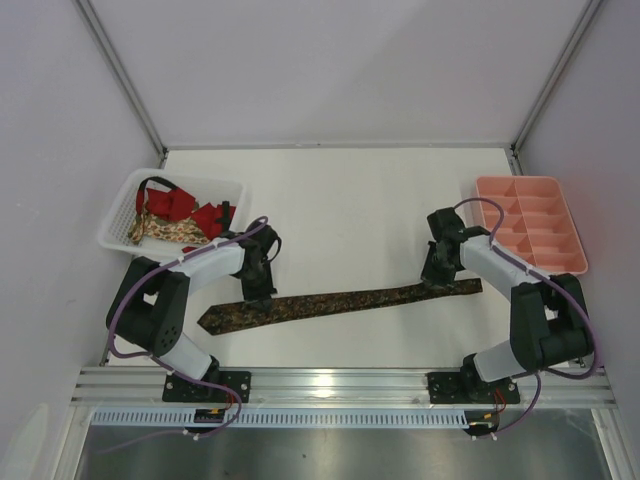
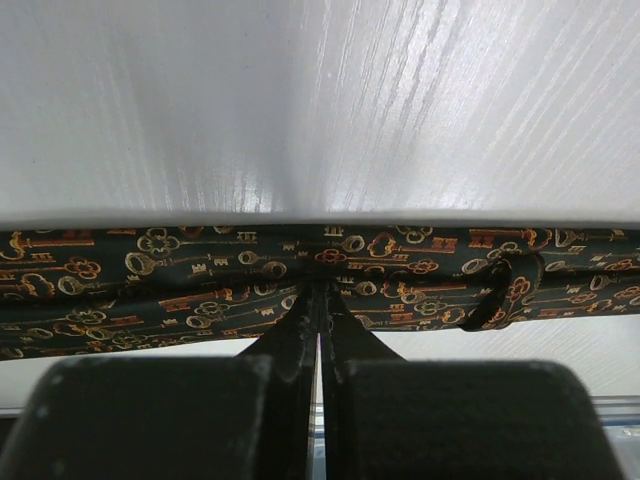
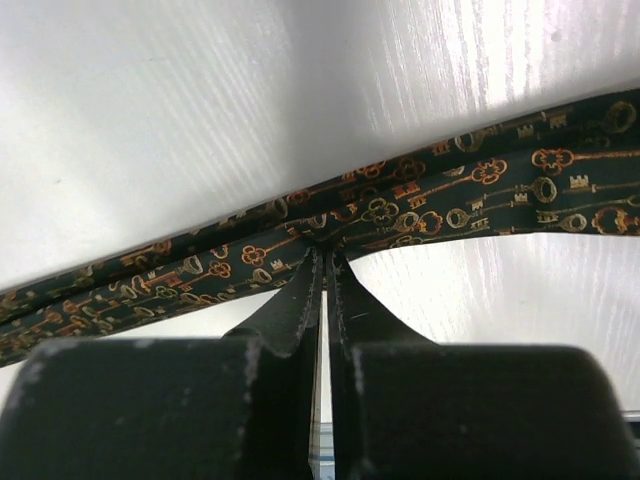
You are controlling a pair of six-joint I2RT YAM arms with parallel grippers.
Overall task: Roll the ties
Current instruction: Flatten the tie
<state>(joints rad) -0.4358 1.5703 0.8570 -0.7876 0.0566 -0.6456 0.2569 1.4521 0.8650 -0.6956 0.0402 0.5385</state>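
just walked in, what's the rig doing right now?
Both arms are on the dark key-print tie, which lies stretched out across the table, not yet rolled. The left gripper is shut on it near the wide pointed end, and the right gripper is shut on it near the narrow end. More ties, red and beige floral, sit in the white basket at the back left. The pink tray is at the back right.

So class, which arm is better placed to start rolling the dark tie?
Likely right: the right gripper pinches the dark tie close to its narrow end; the left gripper grips farther in from the wide tip.
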